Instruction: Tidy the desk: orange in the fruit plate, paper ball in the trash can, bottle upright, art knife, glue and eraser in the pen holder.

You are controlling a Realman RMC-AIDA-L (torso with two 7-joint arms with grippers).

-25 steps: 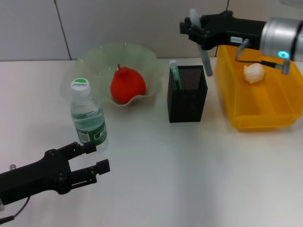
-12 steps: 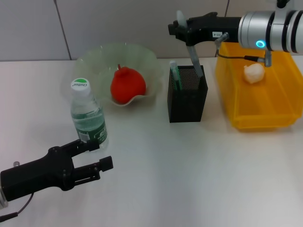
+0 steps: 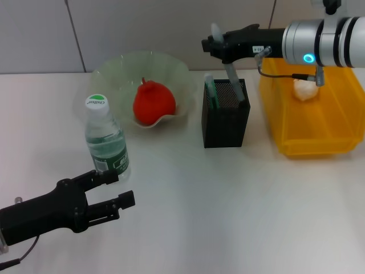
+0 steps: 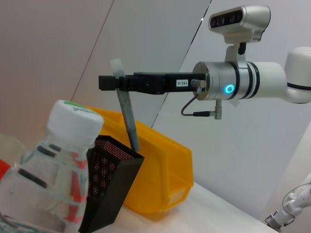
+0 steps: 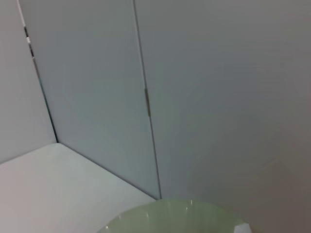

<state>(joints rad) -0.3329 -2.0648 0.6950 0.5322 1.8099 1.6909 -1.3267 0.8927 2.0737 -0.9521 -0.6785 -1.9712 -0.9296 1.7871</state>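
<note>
One art knife (image 3: 230, 68) dips inside pen holder (image 3: 225, 123) rim.

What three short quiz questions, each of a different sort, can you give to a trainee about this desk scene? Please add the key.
1. True or false: the bottle lies on its side.
2. Multiple choice: where is the lower tip of the grey art knife held by the right gripper? A) inside the pen holder; B) in the yellow trash can; C) on the table.
3. Fill in: the paper ball lies in the ____.

Key
1. False: it stands upright, cap up, close to the left gripper, whose fingers are apart.
2. A: the left wrist view shows the tip just below the rim.
3. Yellow trash can.
</note>
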